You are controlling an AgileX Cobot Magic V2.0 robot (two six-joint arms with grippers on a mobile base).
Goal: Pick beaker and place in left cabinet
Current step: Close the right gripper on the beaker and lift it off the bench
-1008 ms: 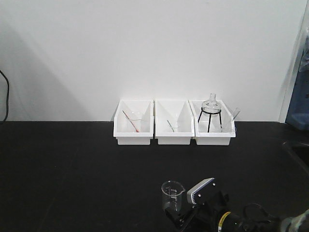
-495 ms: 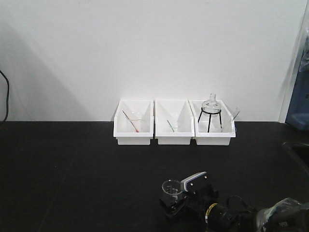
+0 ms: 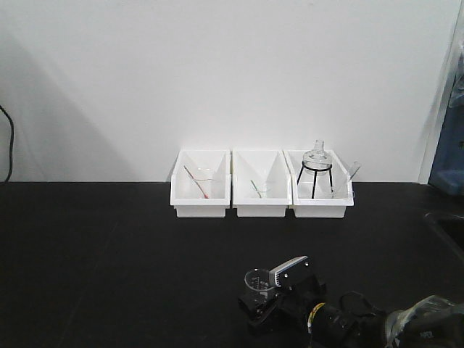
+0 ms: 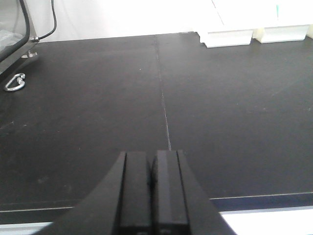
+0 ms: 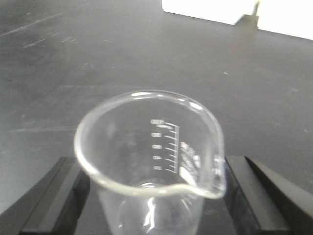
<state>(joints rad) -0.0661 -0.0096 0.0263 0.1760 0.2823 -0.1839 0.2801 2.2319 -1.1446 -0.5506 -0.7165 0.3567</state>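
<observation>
Small clear glass beaker [image 5: 149, 161]: upright on the black bench [image 3: 109, 254].
Right gripper [image 5: 152, 196]: spread either side of it; contact unclear.
Left gripper [image 4: 152, 191]: closed, empty.
Risk: smooth glass may slip if pinched weakly.

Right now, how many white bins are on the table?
3, side by side at the back: the left bin, the middle bin, and the right bin, which holds a flask. None looks hidden.

Three white bins [image 3: 201, 210], one beaker [image 3: 258, 281] at the right gripper, one flask [image 3: 316, 156], one black tripod [image 3: 313, 183], one carabiner [image 4: 14, 82].
</observation>
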